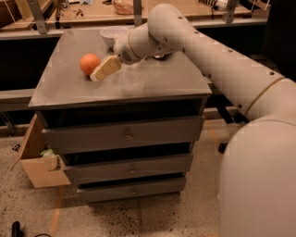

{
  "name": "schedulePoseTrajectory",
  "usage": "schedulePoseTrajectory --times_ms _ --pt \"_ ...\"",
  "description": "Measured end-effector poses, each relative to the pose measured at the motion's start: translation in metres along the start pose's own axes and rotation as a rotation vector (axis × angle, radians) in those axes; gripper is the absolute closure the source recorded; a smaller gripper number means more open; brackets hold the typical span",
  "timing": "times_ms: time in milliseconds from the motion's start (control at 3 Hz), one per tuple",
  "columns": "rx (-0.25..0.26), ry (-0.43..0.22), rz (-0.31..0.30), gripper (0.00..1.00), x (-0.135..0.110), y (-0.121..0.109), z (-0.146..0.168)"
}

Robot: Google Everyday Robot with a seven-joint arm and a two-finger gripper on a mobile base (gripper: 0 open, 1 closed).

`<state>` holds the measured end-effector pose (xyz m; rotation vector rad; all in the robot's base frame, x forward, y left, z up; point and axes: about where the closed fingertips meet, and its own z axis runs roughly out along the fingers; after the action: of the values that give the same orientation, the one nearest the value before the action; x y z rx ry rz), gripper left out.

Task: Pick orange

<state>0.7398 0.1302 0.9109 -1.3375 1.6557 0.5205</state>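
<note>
The orange [89,63] is a round bright fruit on the left part of the grey cabinet top [138,83]. My gripper [102,70] reaches in from the right on the white arm, and its tan tip lies just right of the orange, touching or almost touching it.
A white bowl [112,35] stands at the back of the cabinet top, behind the wrist. The cabinet has several drawers below. An open cardboard box [39,157] sits on the floor at its left. A wooden workbench [185,9] runs behind.
</note>
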Motion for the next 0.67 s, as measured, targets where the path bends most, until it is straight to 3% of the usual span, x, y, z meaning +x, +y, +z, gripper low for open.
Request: schedulePoseTrajectory --times_ms 667 --pt "0.018 -0.008 0.076 0.0 0.019 -0.034 0.065"
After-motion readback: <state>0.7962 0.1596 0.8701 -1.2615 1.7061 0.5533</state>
